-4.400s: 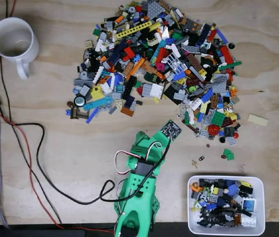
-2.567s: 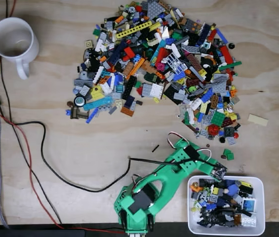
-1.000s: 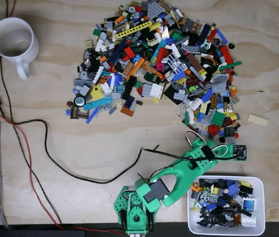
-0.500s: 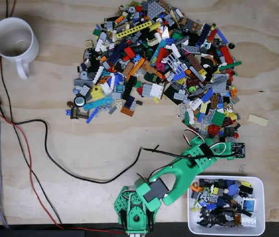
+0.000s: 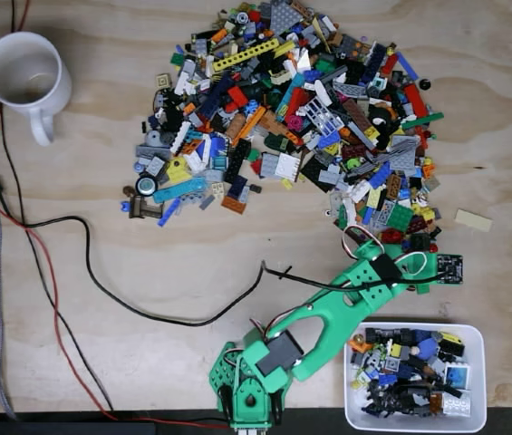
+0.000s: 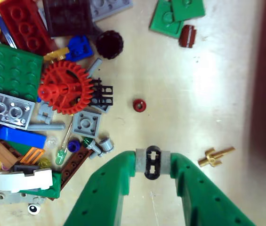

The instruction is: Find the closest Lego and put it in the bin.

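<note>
Since half a second ago the green arm (image 5: 328,313) has been swinging a little further up and to the right in the fixed view, its wrist board now sitting just past the lower right fringe of the Lego pile (image 5: 292,118).

Going left to right in the fixed view, a white mug (image 5: 25,77) is standing at the upper left, black and red cables (image 5: 65,272) are trailing down the left side, the pile is spreading across the top middle, and the bin (image 5: 478,337), already holding many pieces, is sitting at the lower right, just below the arm's wrist.

In the wrist view, a green plate (image 6: 8,70) and a red gear (image 6: 66,88) are lying at the left among loose pieces. At centre the gripper (image 6: 152,163) is pinching a small black link piece (image 6: 152,162) between its two green fingers (image 6: 109,188), above the bare wood. A small red round stud (image 6: 139,105) is lying just above it, apart. A gold pin (image 6: 215,157) is lying to the right, and two green tiles (image 6: 175,14) are resting at the top right.
</note>
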### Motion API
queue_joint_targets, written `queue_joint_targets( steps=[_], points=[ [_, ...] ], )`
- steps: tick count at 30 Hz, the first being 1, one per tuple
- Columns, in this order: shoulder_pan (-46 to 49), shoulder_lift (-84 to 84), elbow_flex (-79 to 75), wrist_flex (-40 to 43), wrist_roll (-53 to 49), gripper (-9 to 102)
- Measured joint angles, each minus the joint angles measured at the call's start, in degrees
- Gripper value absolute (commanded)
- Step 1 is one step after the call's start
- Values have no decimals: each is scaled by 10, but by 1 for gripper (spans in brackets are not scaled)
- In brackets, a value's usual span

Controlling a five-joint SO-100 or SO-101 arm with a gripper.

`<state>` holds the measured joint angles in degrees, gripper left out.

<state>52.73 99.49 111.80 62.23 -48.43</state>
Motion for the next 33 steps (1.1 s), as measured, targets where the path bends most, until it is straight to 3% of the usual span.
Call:
queue_joint_targets(
  steps=[13,21,27,33],
  points=[
    [163,156,-58,169,-40,6],
    [305,233,2,167,-117,15],
    [297,261,39,137,-132,21],
    [166,312,39,147,-132,20]
  ],
)
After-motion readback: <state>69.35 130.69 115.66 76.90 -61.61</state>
